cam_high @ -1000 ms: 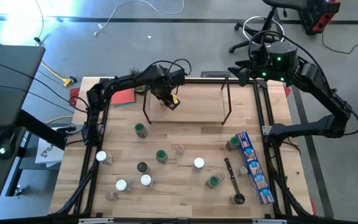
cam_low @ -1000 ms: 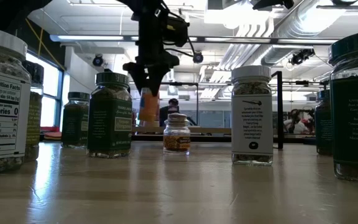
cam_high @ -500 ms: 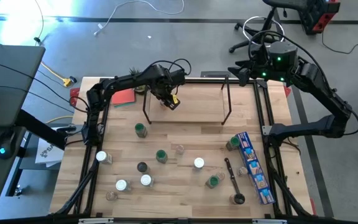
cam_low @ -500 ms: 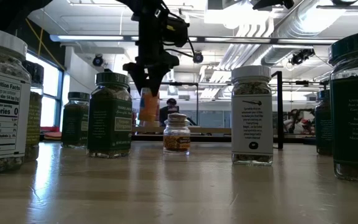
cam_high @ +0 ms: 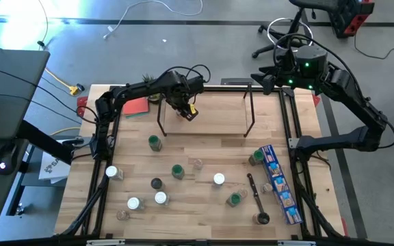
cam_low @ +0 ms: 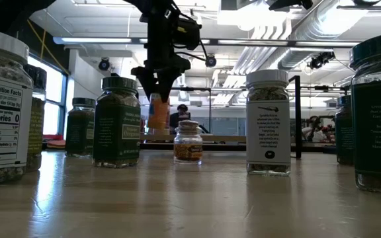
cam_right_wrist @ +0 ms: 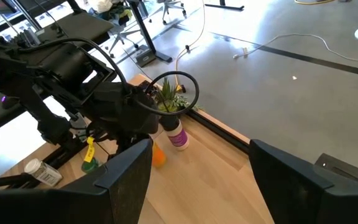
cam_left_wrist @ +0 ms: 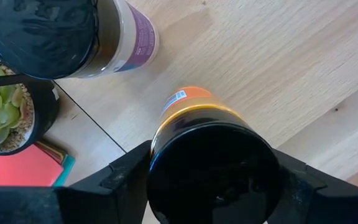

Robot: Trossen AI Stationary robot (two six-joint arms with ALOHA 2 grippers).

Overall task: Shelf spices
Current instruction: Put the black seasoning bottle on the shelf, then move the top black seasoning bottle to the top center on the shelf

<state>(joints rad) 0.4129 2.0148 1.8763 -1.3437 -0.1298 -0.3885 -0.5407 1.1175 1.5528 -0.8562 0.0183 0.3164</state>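
**A:** What does the left gripper point(cam_high: 188, 109) have?

**B:** A small orange-filled clear jar with a black round cap point(cam_left_wrist: 211, 168). The jaws stand fairly wide, clamped on either side of the jar just under the cap. It hangs over the low black-rod shelf with light wood boards point(cam_high: 246, 117) at the table's far edge, beside a purple-labelled black-capped jar point(cam_left_wrist: 73, 34) standing there.

**A:** How will it handle?

**B:** Light and rigid, I'd judge, but smooth-walled, so it could slip or twist. Gripping high by the cap looks right, and it should be set down level.

**A:** The rest?

**B:** The other spice jars, green- and white-capped point(cam_high: 177, 170), stand scattered on the near half of the table, well apart from the shelf.

**A:** The right gripper point(cam_right_wrist: 197, 180)?

**B:** Raised off the table's far right corner, jaws wide apart, holding nothing.
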